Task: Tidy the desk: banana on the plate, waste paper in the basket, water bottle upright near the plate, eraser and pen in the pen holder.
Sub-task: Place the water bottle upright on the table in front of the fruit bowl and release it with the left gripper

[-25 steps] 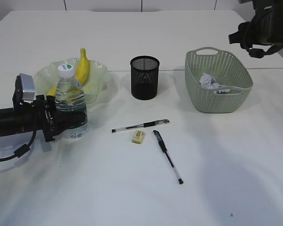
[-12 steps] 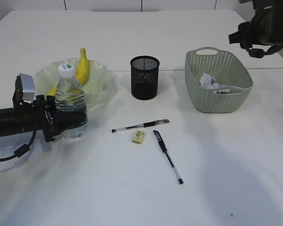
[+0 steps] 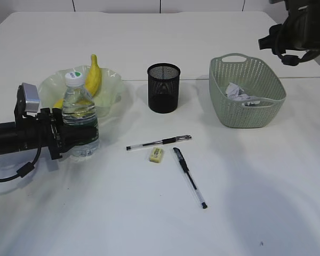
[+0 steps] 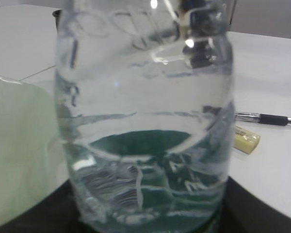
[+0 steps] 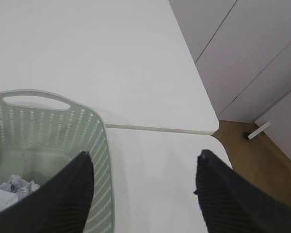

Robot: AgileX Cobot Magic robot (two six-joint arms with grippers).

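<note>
The clear water bottle (image 3: 79, 106) stands upright on the table just in front of the pale green plate (image 3: 112, 88), which holds the banana (image 3: 93, 77). My left gripper (image 3: 80, 140) is shut on the bottle's lower half; the bottle (image 4: 145, 111) fills the left wrist view. Two black pens (image 3: 160, 142) (image 3: 189, 176) and the yellow eraser (image 3: 156, 154) lie mid-table in front of the black mesh pen holder (image 3: 164, 88). Crumpled paper (image 3: 240, 94) lies in the green basket (image 3: 266, 114). My right gripper (image 5: 143, 194) is open and empty, raised above the basket's far right side (image 3: 280, 48).
The left wrist view also shows the eraser (image 4: 246, 139), one pen (image 4: 266, 119) and the plate's edge (image 4: 14, 145). In the right wrist view the basket (image 5: 48, 126) with paper (image 5: 9, 191) sits near the table's right corner, with floor and cabinets beyond.
The bottle has stayed still in my left gripper. The right arm, pens and eraser have not moved.
</note>
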